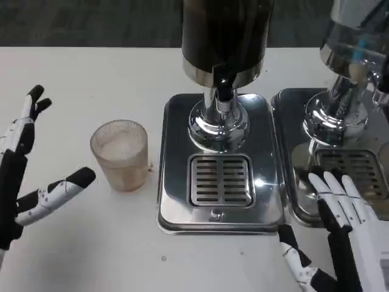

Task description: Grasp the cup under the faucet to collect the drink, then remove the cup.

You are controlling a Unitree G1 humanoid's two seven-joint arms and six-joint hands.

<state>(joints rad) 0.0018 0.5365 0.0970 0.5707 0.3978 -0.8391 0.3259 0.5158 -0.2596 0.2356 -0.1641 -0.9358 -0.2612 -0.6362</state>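
At the far left edge of the white table [91, 79], the left hand [24, 164] is spread wide and holds nothing: its upper fingers reach up toward the far side, and its thumb [61, 188] stretches rightward lower down, its black tip near the foot of the cup but apart from it. Just right of that thumb stands the cup [120, 154], a ribbed, translucent tumbler, upright on the bare table with a pale cloudy look inside; it sits just beside the left rim of the drip tray and not on it, so it is left of the faucet and not beneath it. Next comes the silver drip tray [176, 176] with its slotted grate [220, 180] in the near half. On the tray's far half rises the dispenser's chrome pedestal, carrying the dark dispenser tank [226, 30], from whose lower front the black faucet [223, 85] points down. To the right sits a second dispenser [358, 42] on its own tray [285, 146]. At the near right, the right hand [346, 231] lies open with fingers apart and extended toward the far side, their tips over the near edge of that second tray, grasping nothing.
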